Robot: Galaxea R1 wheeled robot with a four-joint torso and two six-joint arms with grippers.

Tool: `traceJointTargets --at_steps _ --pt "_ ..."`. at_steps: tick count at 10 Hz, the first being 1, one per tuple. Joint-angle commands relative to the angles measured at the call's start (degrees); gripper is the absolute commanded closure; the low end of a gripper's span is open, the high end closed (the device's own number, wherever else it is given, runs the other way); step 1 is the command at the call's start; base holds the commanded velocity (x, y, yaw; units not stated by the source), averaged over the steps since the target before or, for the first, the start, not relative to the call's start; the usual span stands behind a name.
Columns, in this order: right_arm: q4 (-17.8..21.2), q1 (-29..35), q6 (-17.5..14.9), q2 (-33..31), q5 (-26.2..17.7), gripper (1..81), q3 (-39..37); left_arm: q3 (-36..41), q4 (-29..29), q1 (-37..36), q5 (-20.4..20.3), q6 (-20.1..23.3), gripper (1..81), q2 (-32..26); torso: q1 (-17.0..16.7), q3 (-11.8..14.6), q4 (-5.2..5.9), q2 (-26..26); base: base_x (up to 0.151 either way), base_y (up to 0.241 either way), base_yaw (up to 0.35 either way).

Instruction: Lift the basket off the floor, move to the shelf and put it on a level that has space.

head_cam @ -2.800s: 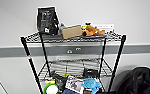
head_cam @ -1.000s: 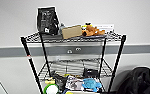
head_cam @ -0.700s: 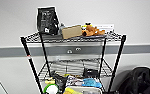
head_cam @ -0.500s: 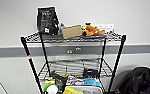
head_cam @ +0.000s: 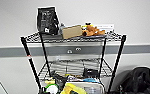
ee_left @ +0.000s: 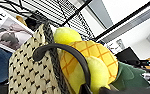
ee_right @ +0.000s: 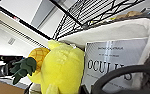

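- The shelf (head_cam: 73, 40) is a black wire rack of thin poles and grid tiers, standing against a pale wall with a grey band.
- Top tier of the shelf: a glossy black bag (head_cam: 47, 20), upright; beside it a brown cardboard box (head_cam: 71, 31); then an orange soft toy (head_cam: 92, 30).
- The level (head_cam: 73, 67), second tier from the top, is open wire grid, bare across most of its width, with a small dark object (head_cam: 91, 72) near its right end.
- The basket (ee_left: 32, 72) is rectangular, with a cream woven side patterned in small dark marks, a dark braided rim and a pale lining (ee_right: 111, 31).
- In the head view the basket appears at the frame's lower edge, in front of the shelf and below the level.
- Inside the basket: a yellow plush pineapple (ee_left: 91, 62) with green felt leaves, and a white printed booklet (ee_right: 113, 62) standing against the lining.
- A dark curved handle (ee_left: 66, 53) arches over the basket's rim.
- Both wrist cameras sit close against the basket; the jaws of both arms are narrow and clamped.
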Motion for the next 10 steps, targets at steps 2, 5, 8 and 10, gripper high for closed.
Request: traceJointTargets --at_steps 2,5,8,10 --pt "4.5 11.9 -0.5 -3.1 -0.1 81.1 8.4 7.7 -1.2 -10.9 -1.3 -0.4 81.1 -2.4 0.0 0.0 0.00 0.0 0.000 0.000 0.000" --pt "6.3 14.6 -0.4 -3.6 -1.3 81.1 9.8 10.7 -1.4 -14.0 -1.3 -2.7 81.1 -5.3 0.0 0.0 0.00 0.0 0.000 0.000 0.000" --pt "8.9 17.8 -0.4 -2.7 -1.6 81.1 10.1 12.6 -1.4 -17.0 -1.2 -4.6 81.1 -9.1 0.0 0.0 0.00 0.0 0.000 0.000 0.000" --pt "10.9 21.1 -0.3 -0.4 -3.7 81.1 9.2 12.3 -1.4 -18.8 -1.0 -6.0 81.1 -10.3 0.0 0.0 0.00 0.0 0.000 0.000 0.000"
